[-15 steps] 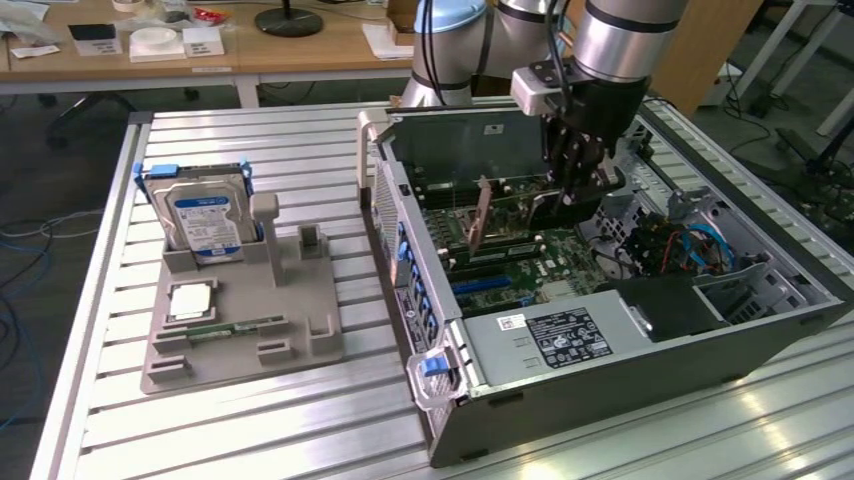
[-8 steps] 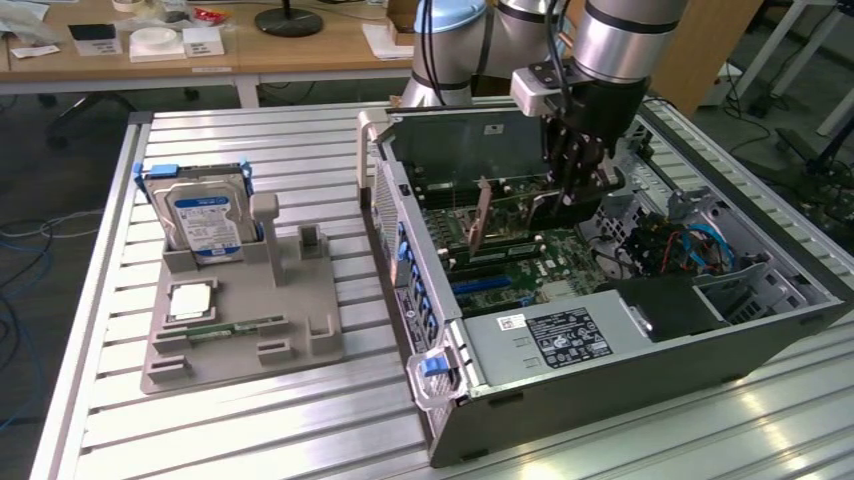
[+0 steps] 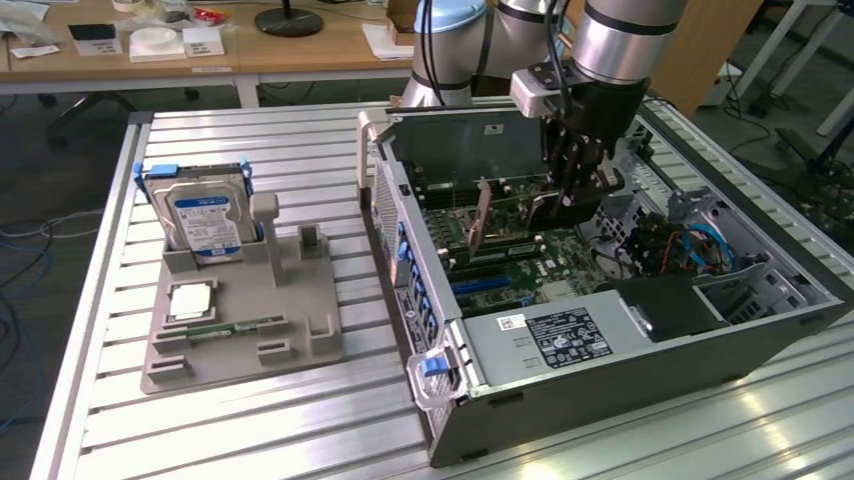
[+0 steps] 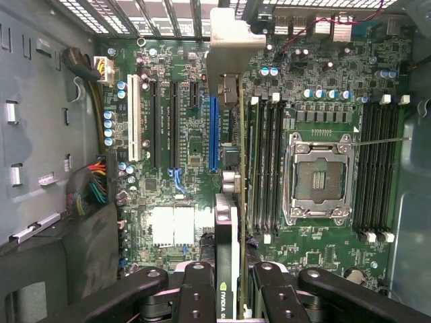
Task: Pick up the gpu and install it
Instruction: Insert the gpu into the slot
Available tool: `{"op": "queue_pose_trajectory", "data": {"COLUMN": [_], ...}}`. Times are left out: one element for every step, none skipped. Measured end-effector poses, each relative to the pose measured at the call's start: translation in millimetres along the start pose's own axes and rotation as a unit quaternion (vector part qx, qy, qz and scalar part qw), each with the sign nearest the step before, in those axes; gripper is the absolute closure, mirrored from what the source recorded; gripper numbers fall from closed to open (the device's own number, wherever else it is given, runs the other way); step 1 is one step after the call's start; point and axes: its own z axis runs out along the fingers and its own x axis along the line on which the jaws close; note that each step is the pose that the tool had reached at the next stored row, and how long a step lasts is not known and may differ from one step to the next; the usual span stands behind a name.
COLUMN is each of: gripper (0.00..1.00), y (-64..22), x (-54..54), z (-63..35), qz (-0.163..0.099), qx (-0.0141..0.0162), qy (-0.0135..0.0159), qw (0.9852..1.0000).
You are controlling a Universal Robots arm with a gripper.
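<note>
Your gripper [image 4: 232, 291] pinches the gpu [image 4: 227, 210] edge-on inside the computer case [image 3: 747, 335], over the motherboard [image 4: 168, 225]. Its long axis runs parallel to the blue slot [image 4: 213, 134], and it seems to sit just beside that slot, not in it.

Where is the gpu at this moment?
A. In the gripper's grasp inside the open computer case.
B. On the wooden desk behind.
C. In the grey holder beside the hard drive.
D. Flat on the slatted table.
A: the gpu stands on edge in the gripper, over the motherboard inside the computer case.
</note>
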Motion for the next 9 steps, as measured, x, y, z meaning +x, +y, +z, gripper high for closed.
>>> {"op": "queue_pose_trajectory", "data": {"gripper": [0.73, 0.73, 0.73, 0.73, 0.73, 0.73, 0.73, 0.73, 0.73], "y": [0.0, 0.0, 0.0, 0.0, 0.0, 0.0, 0.0, 0.0, 0.0], "x": [0.0, 0.0, 0.0, 0.0, 0.0, 0.0, 0.0, 0.0, 0.0], "z": [0.0, 0.0, 0.0, 0.0, 0.0, 0.0, 0.0, 0.0, 0.0], "qz": [0.000, 0.000, 0.000, 0.000, 0.000, 0.000, 0.000, 0.000, 0.000], "qx": [0.0000, 0.0000, 0.0000, 0.0000, 0.0000, 0.0000, 0.0000, 0.0000, 0.0000], "qy": [0.0000, 0.0000, 0.0000, 0.0000, 0.0000, 0.0000, 0.0000, 0.0000, 0.0000], "qw": [1.0000, 1.0000, 1.0000, 1.0000, 1.0000, 1.0000, 1.0000, 1.0000, 1.0000]}}
